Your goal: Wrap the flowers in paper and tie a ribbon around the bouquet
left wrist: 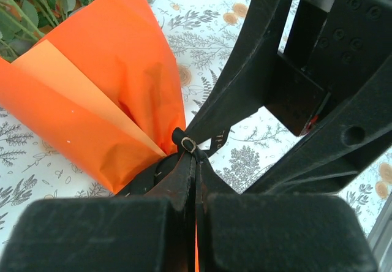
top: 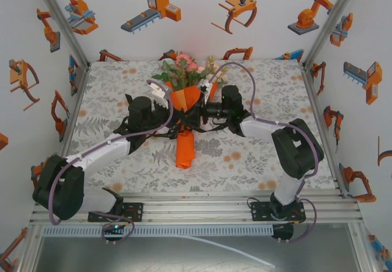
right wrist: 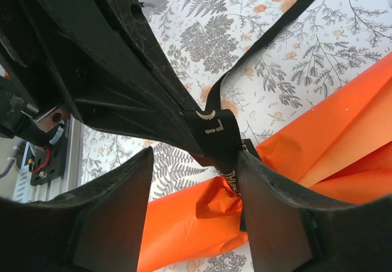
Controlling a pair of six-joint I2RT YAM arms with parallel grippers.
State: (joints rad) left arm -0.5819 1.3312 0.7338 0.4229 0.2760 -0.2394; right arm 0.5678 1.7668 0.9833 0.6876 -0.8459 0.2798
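Note:
The bouquet point(top: 184, 97) lies mid-table, its flowers point(top: 185, 70) pointing to the far side and the orange paper point(top: 185, 149) tapering toward me. The black ribbon point(top: 184, 125) circles the cone's narrow waist. My left gripper point(top: 166, 108) sits just left of that waist. In the left wrist view it point(left wrist: 197, 180) is shut on the ribbon point(left wrist: 187, 143), which runs taut to a knot beside the paper point(left wrist: 104, 88); leaves of the flowers point(left wrist: 30, 8) show top left. My right gripper point(top: 201, 108) is just right of the waist. It point(right wrist: 196, 174) stands open, the ribbon point(right wrist: 214, 125) against its right finger, the paper point(right wrist: 184, 229) below.
A tablecloth point(top: 257, 155) with a grey leaf print covers the table. White walls with orange robot pictures close in the left, far and right sides. An aluminium rail point(top: 196, 207) runs along the near edge. Both wrists crowd together at the bouquet's waist.

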